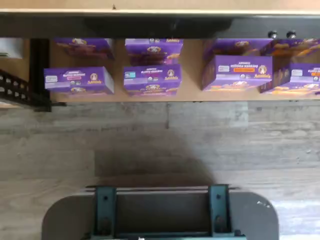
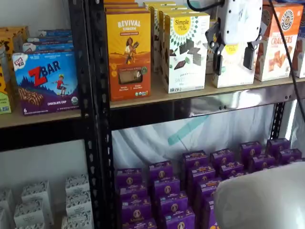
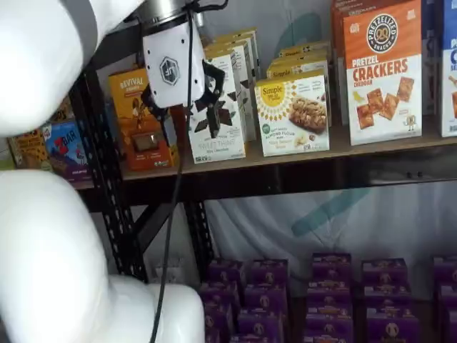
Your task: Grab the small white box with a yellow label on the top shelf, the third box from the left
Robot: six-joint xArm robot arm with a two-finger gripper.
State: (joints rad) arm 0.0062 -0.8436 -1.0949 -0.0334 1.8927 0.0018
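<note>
Pincer hangs with fingers apart, empty. The white box stands upright behind it and to the right on the shelf.

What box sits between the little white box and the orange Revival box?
The tall white Simple Mills box with dark chocolate pieces stands between the small white box and the Revival box, seen in both shelf views.

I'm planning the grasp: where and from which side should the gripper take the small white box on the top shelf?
Come from the front. The small white box stands upright at the shelf edge, with gaps on both sides, so the open gripper can straddle its two narrow side panels.
</note>
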